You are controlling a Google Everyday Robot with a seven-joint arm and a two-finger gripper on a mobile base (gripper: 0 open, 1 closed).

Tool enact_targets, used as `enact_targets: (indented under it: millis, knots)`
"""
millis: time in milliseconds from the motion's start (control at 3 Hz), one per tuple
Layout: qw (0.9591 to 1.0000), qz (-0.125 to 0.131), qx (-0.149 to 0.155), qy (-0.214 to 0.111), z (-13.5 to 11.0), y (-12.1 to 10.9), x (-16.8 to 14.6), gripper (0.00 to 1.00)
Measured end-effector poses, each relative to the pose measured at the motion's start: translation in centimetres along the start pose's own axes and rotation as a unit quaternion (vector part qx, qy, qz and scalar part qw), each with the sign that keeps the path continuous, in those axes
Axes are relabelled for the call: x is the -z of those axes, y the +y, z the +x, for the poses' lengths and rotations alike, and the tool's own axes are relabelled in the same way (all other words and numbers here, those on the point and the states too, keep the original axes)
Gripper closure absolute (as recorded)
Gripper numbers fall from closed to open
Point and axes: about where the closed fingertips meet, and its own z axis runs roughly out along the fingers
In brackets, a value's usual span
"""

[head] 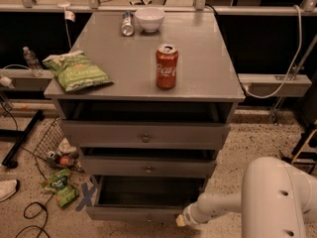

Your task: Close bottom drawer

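The grey cabinet [148, 68] has three drawers, all partly pulled out. The bottom drawer [138, 213] stands open the furthest, showing its dark boxy interior [148, 191]; its front panel runs along the lower edge of the view. The middle drawer [148, 166] and the top drawer [144, 134] sit above it with round knobs. My white arm [277, 197] reaches in from the lower right. My gripper [182, 220] is at the right end of the bottom drawer's front panel, touching or very near it.
On the cabinet top stand a red cola can [167, 66], a green chip bag [77, 71], a white bowl [149, 19] and a silver can lying down [127, 24]. A wire basket [52, 143], litter and cables lie on the floor at the left.
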Motion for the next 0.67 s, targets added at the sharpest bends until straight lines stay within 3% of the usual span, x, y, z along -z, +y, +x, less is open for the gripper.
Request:
enact_targets:
  millis: [667]
  knots:
    - [1.0000, 0.001, 0.004, -0.005, -0.71, -0.66, -0.50, 1.00]
